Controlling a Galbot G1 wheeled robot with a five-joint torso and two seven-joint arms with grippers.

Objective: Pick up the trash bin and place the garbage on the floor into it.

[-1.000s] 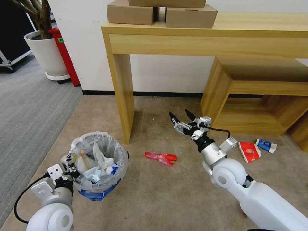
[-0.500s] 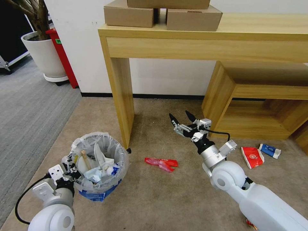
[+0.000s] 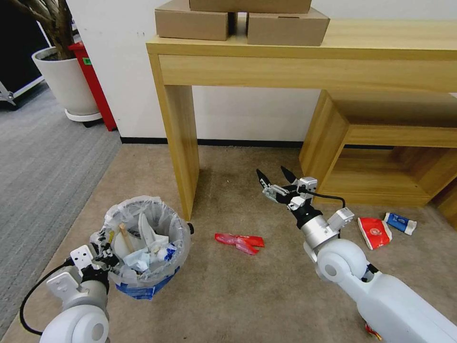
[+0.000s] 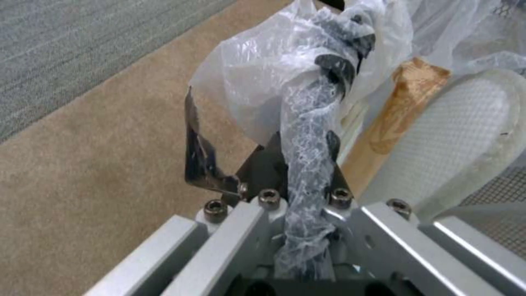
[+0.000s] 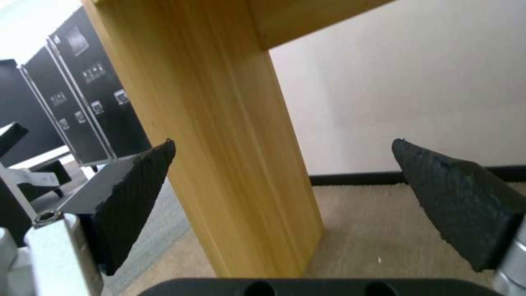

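Note:
The trash bin [image 3: 177, 247], lined with crinkly clear plastic, stands low at my left on the beige floor [image 3: 238, 295]. My left gripper [image 3: 102, 248] is shut on its rim. In the left wrist view the left gripper [image 4: 307, 152] pinches the plastic-covered rim. A white slipper [image 4: 466, 131] and a wooden stick [image 4: 397, 123] lie inside the bin. The garbage on the carpet is a red wrapper [image 3: 239, 239], a red packet [image 3: 374, 232] and a blue-white carton [image 3: 400, 222]. My right gripper [image 3: 272, 172] hangs open above the carpet beyond the wrapper, its fingertips [image 5: 148, 164] wide apart.
A wooden table leg [image 3: 182, 143] stands between the bin and the right gripper. A low wooden shelf [image 3: 381, 157] sits at the right. Cardboard boxes [image 3: 190, 21] rest on the tabletop. A white plant pot [image 3: 66, 81] and grey ribbed carpet [image 3: 43, 157] lie to the left.
The whole picture has shifted slightly, so the camera moved. My right gripper has drifted a little to the right, still open. The left gripper's hold on the bin is unchanged.

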